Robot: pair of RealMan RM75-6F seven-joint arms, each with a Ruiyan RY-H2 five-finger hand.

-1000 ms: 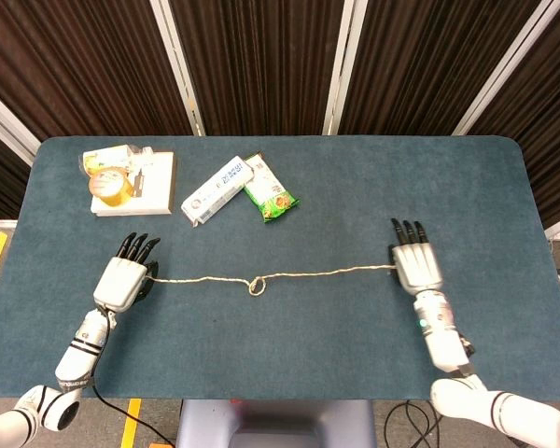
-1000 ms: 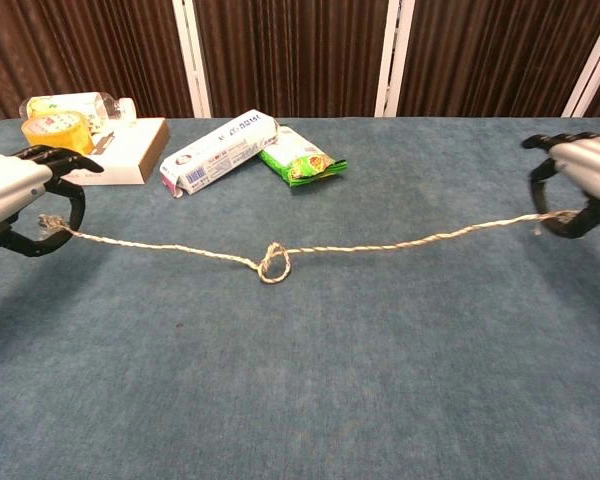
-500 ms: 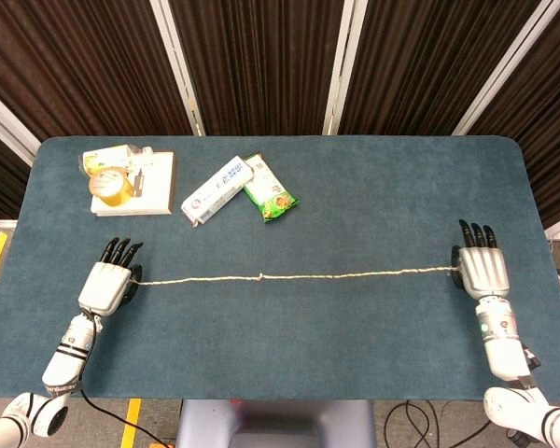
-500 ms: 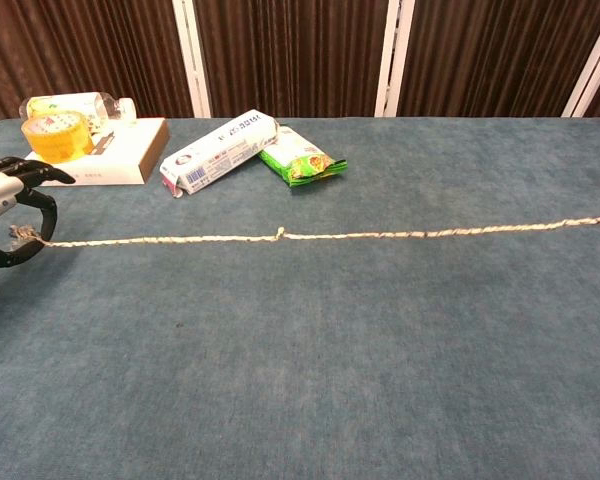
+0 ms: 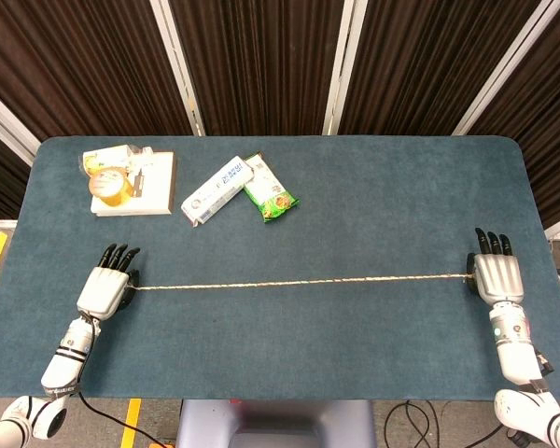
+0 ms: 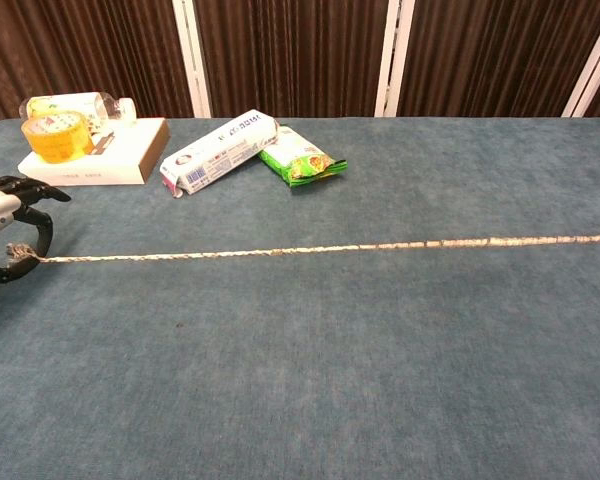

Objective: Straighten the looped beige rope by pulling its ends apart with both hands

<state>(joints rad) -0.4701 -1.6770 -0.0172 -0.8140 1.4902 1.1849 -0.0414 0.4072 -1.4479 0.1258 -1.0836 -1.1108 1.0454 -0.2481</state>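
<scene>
The beige rope [image 5: 299,281] [image 6: 310,250] runs taut in one straight line across the blue table, with no loop or knot visible. My left hand [image 5: 104,288] [image 6: 10,232] pinches the rope's left end near the table's left edge. My right hand [image 5: 497,278] grips the right end near the right edge. In the chest view the right hand is outside the frame, and the rope runs off the right border.
At the back left a white box [image 5: 155,187] carries a yellow tape roll [image 5: 111,186] and a bottle [image 6: 70,105]. A white carton [image 5: 217,190] and a green snack packet [image 5: 270,197] lie behind the rope's middle. Dark curtains stand behind the table.
Both hands have moved outward, the right much more than the left. The small loop at the rope's middle pulled tight to a small knot and is gone now; the sagging rope has gone straight.
</scene>
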